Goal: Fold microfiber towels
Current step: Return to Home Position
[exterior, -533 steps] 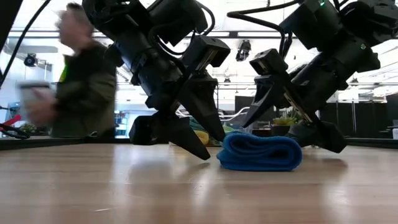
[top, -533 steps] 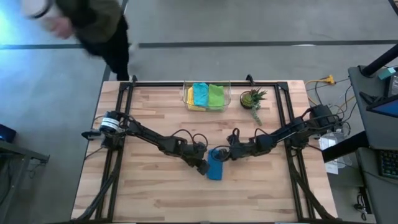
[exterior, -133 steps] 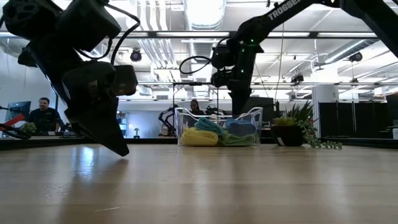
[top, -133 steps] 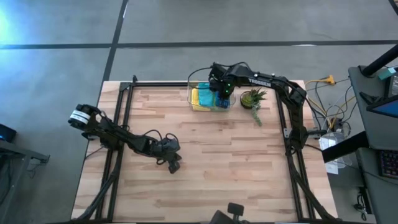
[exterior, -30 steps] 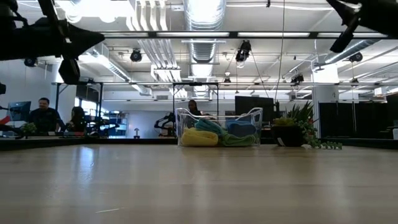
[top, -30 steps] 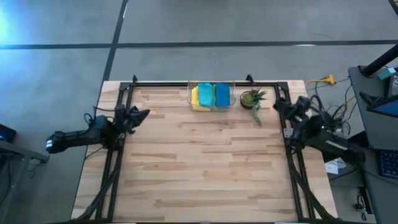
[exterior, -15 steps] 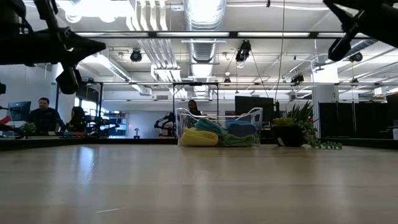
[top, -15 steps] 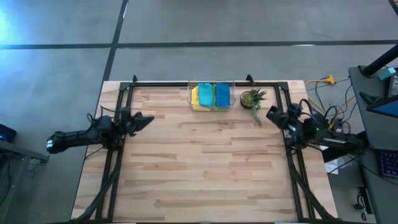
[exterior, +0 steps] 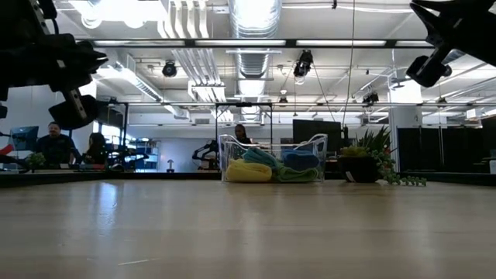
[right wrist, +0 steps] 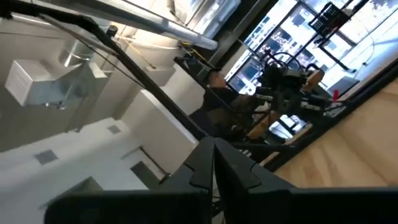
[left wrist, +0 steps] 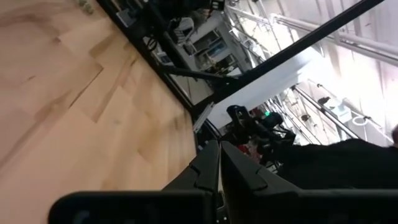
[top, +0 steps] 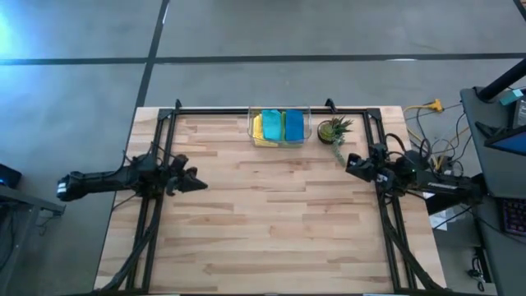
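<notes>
Towels [top: 279, 127] in clear bin [top: 251, 138] | plant [top: 333, 130] just beside | left tool [top: 197, 182], right tool [top: 352, 164] closed, empty, well apart

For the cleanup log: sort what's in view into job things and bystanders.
Job: yellow towel, teal towel, blue towel, green towel, all in the transparent bin; left gripper, right gripper, both shut, at the table's sides.
Just there: potted plant beside the bin.
</notes>
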`<action>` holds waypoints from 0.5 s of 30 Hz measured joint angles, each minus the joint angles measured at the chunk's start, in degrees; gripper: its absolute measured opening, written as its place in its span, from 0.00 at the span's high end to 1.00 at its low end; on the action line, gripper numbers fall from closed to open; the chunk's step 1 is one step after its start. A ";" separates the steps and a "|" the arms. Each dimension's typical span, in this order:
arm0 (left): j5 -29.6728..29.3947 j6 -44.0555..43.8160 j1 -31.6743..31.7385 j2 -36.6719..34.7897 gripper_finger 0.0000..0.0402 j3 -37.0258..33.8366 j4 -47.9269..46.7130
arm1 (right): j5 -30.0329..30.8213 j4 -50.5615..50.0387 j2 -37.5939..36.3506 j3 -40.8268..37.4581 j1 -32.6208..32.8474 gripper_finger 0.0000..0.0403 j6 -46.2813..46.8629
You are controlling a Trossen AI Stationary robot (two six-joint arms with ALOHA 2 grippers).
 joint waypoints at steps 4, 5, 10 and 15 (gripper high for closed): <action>0.00 0.02 0.00 1.25 1.00 0.00 0.01 | 0.03 -0.09 0.42 0.01 0.00 0.98 -2.98; 0.00 0.02 0.00 1.49 1.00 0.00 0.01 | 0.02 0.04 0.40 0.02 0.00 0.98 -3.68; 0.00 0.02 0.00 2.78 1.00 0.00 0.01 | 0.02 0.03 0.40 0.02 0.00 0.98 -4.72; 0.00 0.02 0.00 3.85 1.00 0.00 0.01 | 0.04 0.03 0.40 0.01 0.00 0.98 -4.74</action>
